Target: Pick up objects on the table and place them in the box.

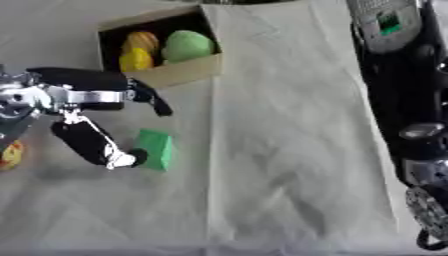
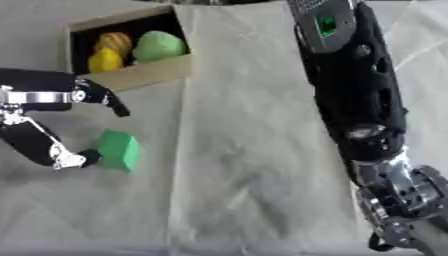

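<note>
A green block (image 1: pixel 156 148) lies on the white cloth at the left. My left hand (image 1: pixel 92 95) hangs open over it. One black finger (image 1: pixel 154 101) points past the block's top without touching it. The lower one (image 1: pixel 96 145) ends right at the block's left side. Behind them stands an open cardboard box (image 1: pixel 179 73) holding a light green round thing (image 1: pixel 187 45), a yellow one (image 1: pixel 136 60) and an orange one (image 1: pixel 143 41). My right arm (image 2: pixel 350 75) runs down the right side. My right hand (image 2: pixel 398 187) shows at the top right, its shape unclear.
A small red and yellow thing (image 1: pixel 10 154) sits at the left edge, below my left arm. The creased white cloth (image 1: pixel 280 150) covers the table from the middle to the right arm.
</note>
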`<move>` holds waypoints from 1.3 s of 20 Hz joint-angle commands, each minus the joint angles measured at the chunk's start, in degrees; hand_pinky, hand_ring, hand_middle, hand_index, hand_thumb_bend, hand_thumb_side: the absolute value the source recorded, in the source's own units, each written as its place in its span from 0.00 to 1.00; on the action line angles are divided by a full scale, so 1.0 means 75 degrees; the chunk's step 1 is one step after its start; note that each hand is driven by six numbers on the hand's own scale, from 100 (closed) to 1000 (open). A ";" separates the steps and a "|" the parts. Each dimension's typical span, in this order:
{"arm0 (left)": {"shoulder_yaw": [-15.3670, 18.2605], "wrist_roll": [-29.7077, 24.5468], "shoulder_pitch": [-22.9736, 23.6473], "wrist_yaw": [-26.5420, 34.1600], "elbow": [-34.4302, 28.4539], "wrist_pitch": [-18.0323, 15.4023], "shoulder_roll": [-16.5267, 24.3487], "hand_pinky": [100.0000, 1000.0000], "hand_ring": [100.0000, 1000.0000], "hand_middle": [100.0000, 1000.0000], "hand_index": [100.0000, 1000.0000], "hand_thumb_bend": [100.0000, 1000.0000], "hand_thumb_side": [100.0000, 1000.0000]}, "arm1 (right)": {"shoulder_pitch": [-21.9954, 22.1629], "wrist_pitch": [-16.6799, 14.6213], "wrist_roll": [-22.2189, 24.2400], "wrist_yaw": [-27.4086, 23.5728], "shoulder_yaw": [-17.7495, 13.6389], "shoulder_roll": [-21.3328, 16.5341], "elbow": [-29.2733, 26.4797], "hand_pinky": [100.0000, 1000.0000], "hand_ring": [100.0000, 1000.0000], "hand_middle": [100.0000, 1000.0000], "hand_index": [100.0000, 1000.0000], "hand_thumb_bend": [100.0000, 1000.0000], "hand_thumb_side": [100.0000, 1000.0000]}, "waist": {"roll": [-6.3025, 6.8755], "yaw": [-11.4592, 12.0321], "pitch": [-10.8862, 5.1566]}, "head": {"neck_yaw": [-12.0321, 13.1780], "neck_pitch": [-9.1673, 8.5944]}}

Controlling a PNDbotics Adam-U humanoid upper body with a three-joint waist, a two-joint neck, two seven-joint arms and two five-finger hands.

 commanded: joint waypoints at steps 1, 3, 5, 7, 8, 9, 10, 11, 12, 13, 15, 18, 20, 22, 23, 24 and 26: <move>0.0050 0.0027 -0.0044 -0.0139 0.0069 -0.0052 0.0020 0.99 0.98 0.81 0.91 0.25 0.14 | -0.0100 -0.0012 0.0021 -0.0077 -0.0073 -0.0025 -0.0182 0.66 0.77 0.69 0.90 0.00 0.35 | 0.0108 -0.0013 -0.0235 | 0.0029 0.0032; 0.0055 0.0065 0.0006 -0.0248 0.0210 -0.0086 -0.0010 0.99 0.98 0.81 0.91 0.26 0.14 | -0.0091 -0.0013 0.0033 -0.0091 -0.0076 -0.0002 -0.0199 0.66 0.77 0.69 0.90 0.00 0.35 | 0.0103 -0.0021 -0.0230 | 0.0030 0.0032; 0.0046 0.0104 0.0052 -0.0355 0.0359 -0.0133 -0.0050 0.99 0.98 0.81 0.91 0.27 0.14 | -0.0081 -0.0010 0.0043 -0.0102 -0.0082 0.0010 -0.0210 0.66 0.77 0.69 0.90 0.00 0.35 | 0.0097 -0.0029 -0.0227 | 0.0039 0.0032; 0.0043 0.0155 0.0089 -0.0454 0.0483 -0.0191 -0.0099 0.99 0.98 0.81 0.91 0.28 0.15 | -0.0074 -0.0007 0.0050 -0.0112 -0.0086 0.0017 -0.0214 0.66 0.77 0.69 0.89 0.00 0.35 | 0.0090 -0.0033 -0.0224 | 0.0049 0.0032; 0.0041 0.0178 0.0108 -0.0497 0.0539 -0.0222 -0.0127 0.99 0.98 0.81 0.90 0.28 0.15 | -0.0070 -0.0007 0.0052 -0.0118 -0.0089 0.0021 -0.0218 0.66 0.77 0.69 0.89 0.00 0.35 | 0.0086 -0.0036 -0.0223 | 0.0053 0.0032; 0.0033 0.0189 0.0125 -0.0535 0.0589 -0.0257 -0.0148 0.99 0.98 0.81 0.90 0.29 0.16 | -0.0067 -0.0007 0.0054 -0.0124 -0.0092 0.0026 -0.0222 0.66 0.77 0.69 0.89 0.00 0.35 | 0.0081 -0.0040 -0.0222 | 0.0056 0.0032; 0.0023 0.0194 0.0140 -0.0568 0.0638 -0.0291 -0.0164 0.99 0.98 0.81 0.90 0.29 0.15 | -0.0064 -0.0007 0.0055 -0.0129 -0.0095 0.0031 -0.0225 0.66 0.77 0.69 0.89 0.00 0.35 | 0.0078 -0.0044 -0.0222 | 0.0058 0.0032; 0.0018 0.0200 0.0154 -0.0599 0.0679 -0.0323 -0.0175 0.99 0.98 0.81 0.90 0.30 0.15 | -0.0062 -0.0007 0.0058 -0.0134 -0.0097 0.0035 -0.0230 0.66 0.77 0.69 0.89 0.00 0.35 | 0.0075 -0.0047 -0.0222 | 0.0060 0.0032; 0.0017 0.0209 0.0172 -0.0632 0.0720 -0.0353 -0.0185 0.99 0.98 0.81 0.90 0.30 0.15 | -0.0058 -0.0009 0.0062 -0.0141 -0.0099 0.0041 -0.0235 0.66 0.77 0.69 0.89 0.00 0.35 | 0.0073 -0.0050 -0.0221 | 0.0063 0.0032; 0.0019 0.0224 0.0190 -0.0667 0.0764 -0.0376 -0.0195 0.98 0.98 0.81 0.90 0.30 0.14 | -0.0052 -0.0011 0.0068 -0.0148 -0.0101 0.0049 -0.0239 0.66 0.77 0.69 0.89 0.00 0.35 | 0.0071 -0.0052 -0.0221 | 0.0066 0.0032; 0.0023 0.0264 0.0221 -0.0730 0.0861 -0.0408 -0.0229 0.98 0.98 0.80 0.90 0.28 0.15 | -0.0039 -0.0014 0.0084 -0.0160 -0.0100 0.0070 -0.0245 0.67 0.77 0.69 0.89 0.00 0.35 | 0.0068 -0.0056 -0.0221 | 0.0076 0.0032; 0.0036 0.0364 0.0249 -0.0795 0.0959 -0.0427 -0.0292 0.97 0.97 0.79 0.90 0.26 0.13 | -0.0008 -0.0020 0.0099 -0.0194 -0.0106 0.0058 -0.0265 0.67 0.77 0.69 0.89 0.00 0.35 | 0.0059 -0.0063 -0.0217 | 0.0090 0.0032; 0.0041 0.0449 0.0265 -0.0861 0.1017 -0.0440 -0.0330 0.97 0.97 0.79 0.89 0.26 0.13 | 0.0006 -0.0019 0.0102 -0.0225 -0.0115 0.0048 -0.0279 0.67 0.77 0.69 0.89 0.00 0.35 | 0.0051 -0.0066 -0.0209 | 0.0096 0.0032; 0.0033 0.0514 0.0278 -0.0913 0.1073 -0.0468 -0.0361 0.96 0.96 0.78 0.88 0.26 0.13 | 0.0016 -0.0016 0.0103 -0.0249 -0.0123 0.0050 -0.0291 0.67 0.77 0.69 0.89 0.00 0.35 | 0.0045 -0.0069 -0.0202 | 0.0099 0.0032; 0.0025 0.0540 0.0285 -0.0943 0.1099 -0.0487 -0.0373 0.96 0.96 0.78 0.88 0.26 0.13 | 0.0022 -0.0013 0.0103 -0.0259 -0.0129 0.0054 -0.0298 0.67 0.77 0.68 0.89 0.00 0.35 | 0.0042 -0.0069 -0.0199 | 0.0101 0.0032; 0.0017 0.0564 0.0294 -0.0975 0.1130 -0.0502 -0.0382 0.96 0.96 0.78 0.88 0.26 0.13 | 0.0028 -0.0010 0.0103 -0.0267 -0.0133 0.0060 -0.0304 0.67 0.77 0.68 0.89 0.00 0.35 | 0.0041 -0.0069 -0.0197 | 0.0103 0.0032; 0.0005 0.0610 0.0304 -0.1034 0.1181 -0.0531 -0.0403 0.95 0.96 0.78 0.88 0.27 0.13 | 0.0038 -0.0008 0.0111 -0.0277 -0.0135 0.0064 -0.0313 0.67 0.77 0.68 0.89 0.00 0.35 | 0.0040 -0.0068 -0.0195 | 0.0113 0.0032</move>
